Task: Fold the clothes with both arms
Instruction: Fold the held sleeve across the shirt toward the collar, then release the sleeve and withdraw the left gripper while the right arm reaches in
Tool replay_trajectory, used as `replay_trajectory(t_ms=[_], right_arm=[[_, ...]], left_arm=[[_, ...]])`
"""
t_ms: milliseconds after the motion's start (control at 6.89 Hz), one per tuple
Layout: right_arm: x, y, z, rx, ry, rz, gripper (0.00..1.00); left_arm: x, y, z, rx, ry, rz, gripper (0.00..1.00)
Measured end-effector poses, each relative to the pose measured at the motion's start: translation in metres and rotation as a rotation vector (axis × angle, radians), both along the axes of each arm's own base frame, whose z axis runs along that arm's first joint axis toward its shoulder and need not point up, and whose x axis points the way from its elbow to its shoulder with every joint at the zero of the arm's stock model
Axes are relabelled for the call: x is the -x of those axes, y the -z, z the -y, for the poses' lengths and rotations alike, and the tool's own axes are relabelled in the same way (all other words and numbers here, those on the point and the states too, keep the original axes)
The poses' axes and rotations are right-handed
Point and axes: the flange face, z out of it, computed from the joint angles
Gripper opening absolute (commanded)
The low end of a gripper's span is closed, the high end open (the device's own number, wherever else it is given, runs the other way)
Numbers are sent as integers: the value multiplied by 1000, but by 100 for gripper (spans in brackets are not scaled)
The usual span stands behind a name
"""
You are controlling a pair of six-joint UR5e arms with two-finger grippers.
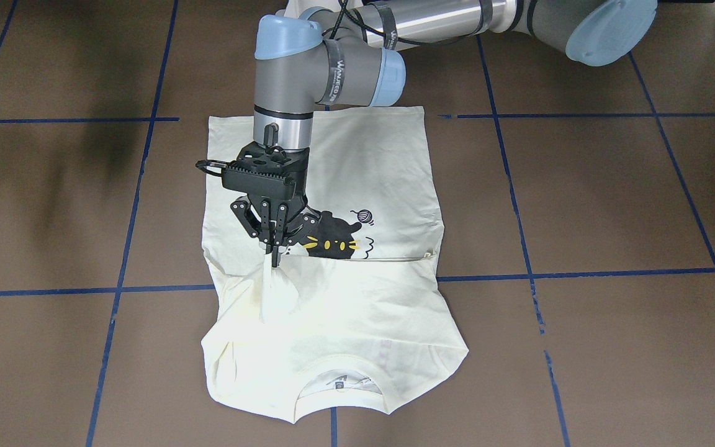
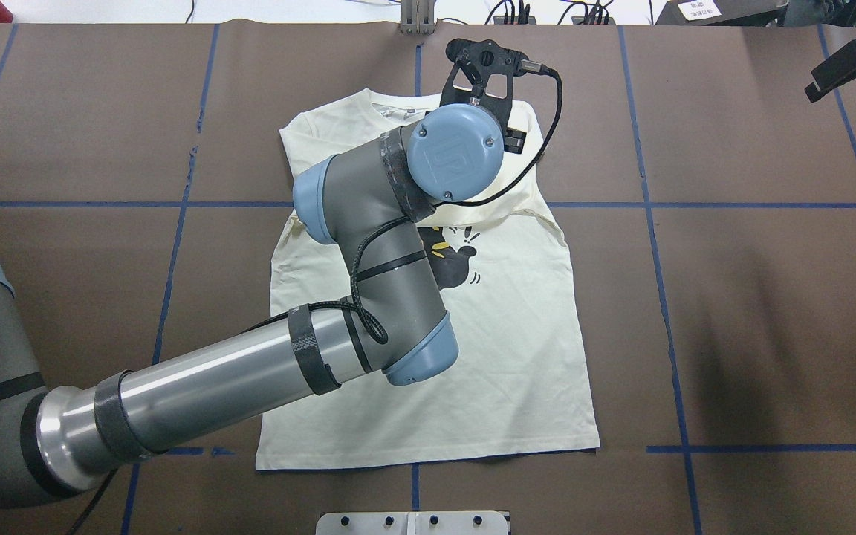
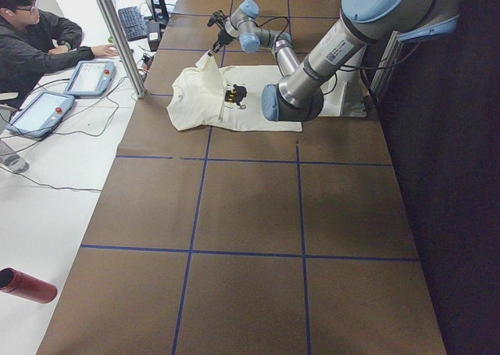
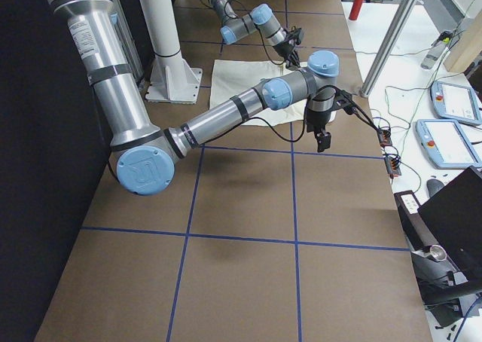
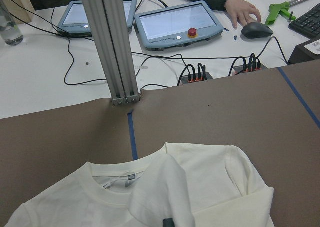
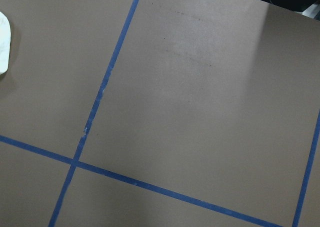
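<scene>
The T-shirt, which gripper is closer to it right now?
Left. The left gripper is pinching a lifted fold of the T-shirt; the right gripper hangs apart from it, over bare table.

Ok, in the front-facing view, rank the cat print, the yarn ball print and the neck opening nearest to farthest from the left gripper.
1. Cat print, just beside the left gripper, on the view's right.
2. Yarn ball print, further right, above the cat.
3. Neck opening, at the T-shirt's bottom edge in view.

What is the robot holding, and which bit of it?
The left gripper has its jaws shut on the T-shirt, pinching up a bit of cloth, maybe a sleeve.
</scene>
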Motion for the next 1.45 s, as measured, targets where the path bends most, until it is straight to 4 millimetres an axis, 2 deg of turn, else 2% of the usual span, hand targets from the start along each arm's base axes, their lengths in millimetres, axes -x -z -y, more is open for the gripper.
replay_trajectory(t_ms=[145,435,580,725,870,1016,1451], right_arm=[[0,0,0,1,-1,0,100],[1,0,0,6,-5,2,100],[2,2,-1,3,-5,10,100],[6,8,-2,0,-5,34,100],[19,19,-2,7,-13,71,100],[44,37,-2,20,-29,107,100],[160,114,6,92,-123,140,96]], left_arm=[[-9,-2,-4,39,23,-138,100],[-22,0,-14,86,-13,-257,100],[-22,1,-16,116,-80,-271,100],[-12,1,-8,153,-148,-269,100],[10,-4,3,176,-206,-245,100],[44,-20,12,171,-256,-193,100],[178,-108,37,63,-342,2,100]])
